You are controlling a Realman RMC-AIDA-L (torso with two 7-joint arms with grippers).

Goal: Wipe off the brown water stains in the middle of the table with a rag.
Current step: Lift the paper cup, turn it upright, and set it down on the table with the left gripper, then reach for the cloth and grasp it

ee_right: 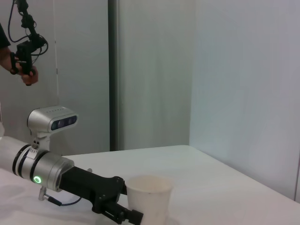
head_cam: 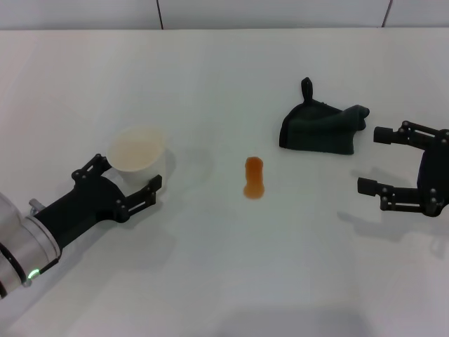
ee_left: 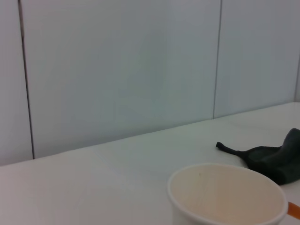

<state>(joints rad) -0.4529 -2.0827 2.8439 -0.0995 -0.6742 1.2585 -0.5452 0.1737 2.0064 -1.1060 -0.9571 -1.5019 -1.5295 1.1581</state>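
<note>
A white cup (head_cam: 138, 156) stands upright on the left, with grey wall panels (ee_left: 117, 70) behind

Left gripper (ee_right: 123, 211) around white cup (ee_right: 149, 197) (upright).

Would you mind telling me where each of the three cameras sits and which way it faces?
Head view: looks down on the table, seeing the brown water stains, rag, left gripper around the cup, and open right gripper.
Left wrist view: low behind the cup, facing the wall; no robot parts show.
Right wrist view: looks across at the left arm and cup.
All three views share the cup.
</note>
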